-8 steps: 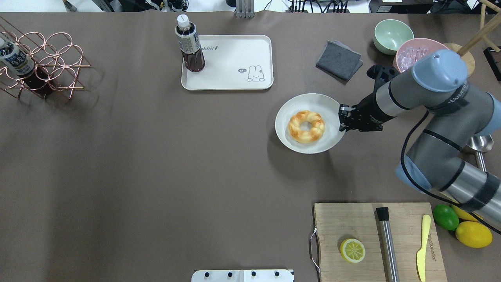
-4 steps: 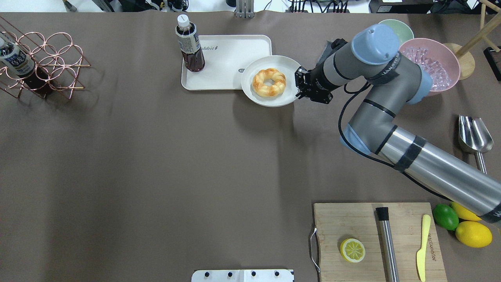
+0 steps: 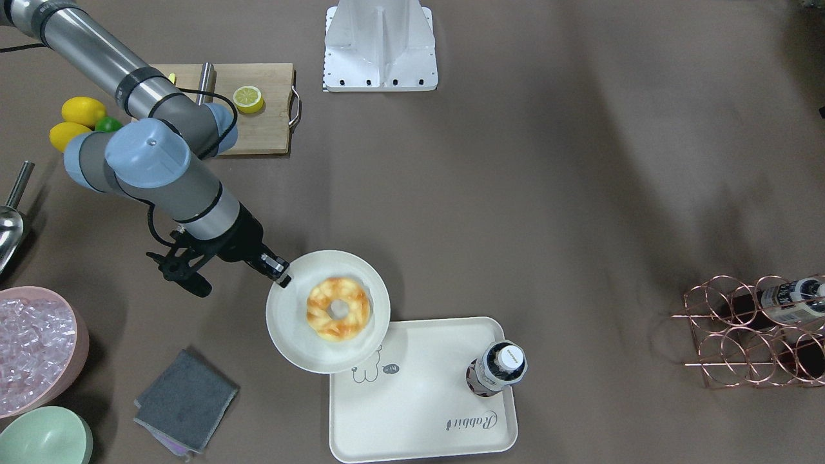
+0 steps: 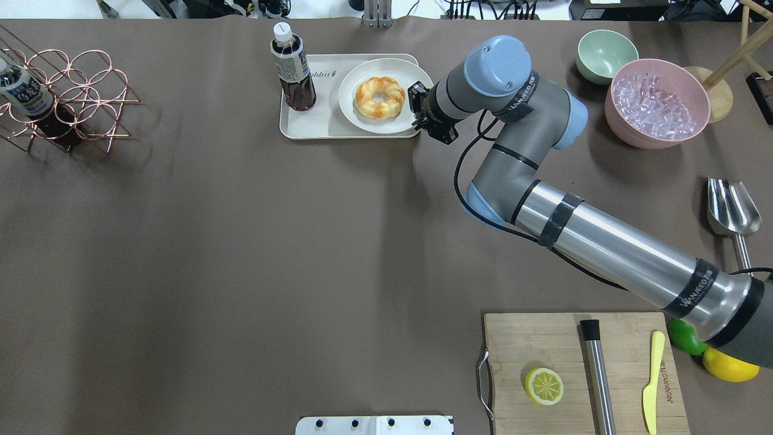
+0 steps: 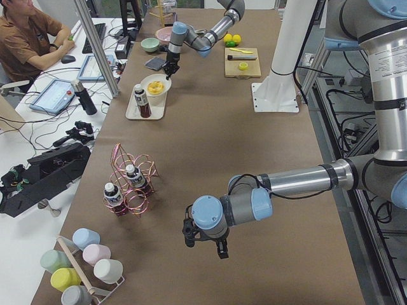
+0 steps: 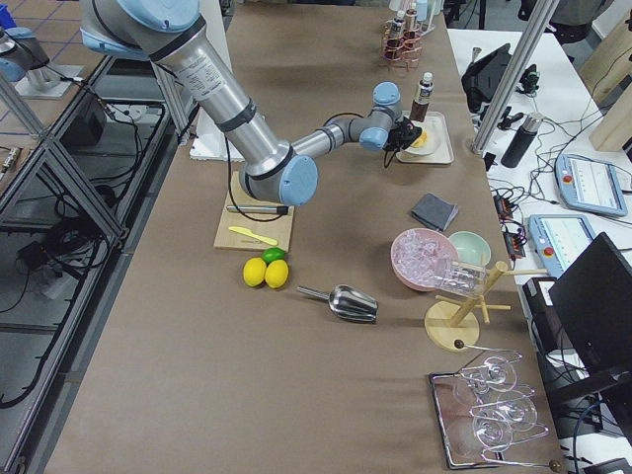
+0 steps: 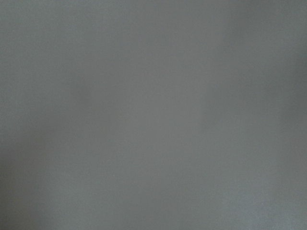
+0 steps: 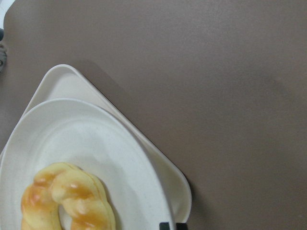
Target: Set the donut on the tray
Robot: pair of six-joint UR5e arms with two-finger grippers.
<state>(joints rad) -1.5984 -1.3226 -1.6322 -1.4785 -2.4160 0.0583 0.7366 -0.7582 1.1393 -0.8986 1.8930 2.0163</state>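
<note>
1. Front-facing: right gripper closed thin on the rim of the plate, nothing else held. Donut lying mid-plate. Plate edge overlapping the tray at its rabbit corner.
2. Overhead: plate over the tray's right half, donut centred on it. Bottle standing at the tray's left end, apart from the plate.
3. Exterior left: left gripper hanging over bare table, well apart from the tray. Cannot tell how far open.
4. Exterior right: donut a yellow speck at the far end, no further detail.
5. Left wrist: only blurred grey-brown surface.
6. Right wrist: plate rim just inside the tray's corner. Cannot tell whether resting or raised.
7. Likely risks:
   - A tilt from the 1-sided rim pinch, sliding the donut off.
   - Release while raised, letting the plate drop and bounce.
   - Further leftward travel, knocking the bottle.
</note>
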